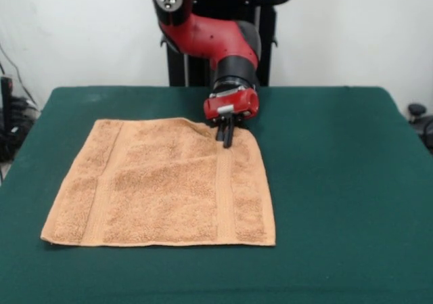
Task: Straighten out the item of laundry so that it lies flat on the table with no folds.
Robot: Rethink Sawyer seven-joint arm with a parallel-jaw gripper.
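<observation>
The item of laundry is an orange-tan terry towel spread almost flat on the left half of the dark green table. Flat woven bands run near its left and right edges. A small wrinkle shows at its far right corner. My gripper reaches down onto that far right corner. Its two dark fingers stand close together and pinch the towel's edge there. The near edge of the towel lies straight.
The red arm comes down behind the towel's far right corner. Green cloth stretches to the right of the towel and along the near edge. Dark equipment stands off the table's left side.
</observation>
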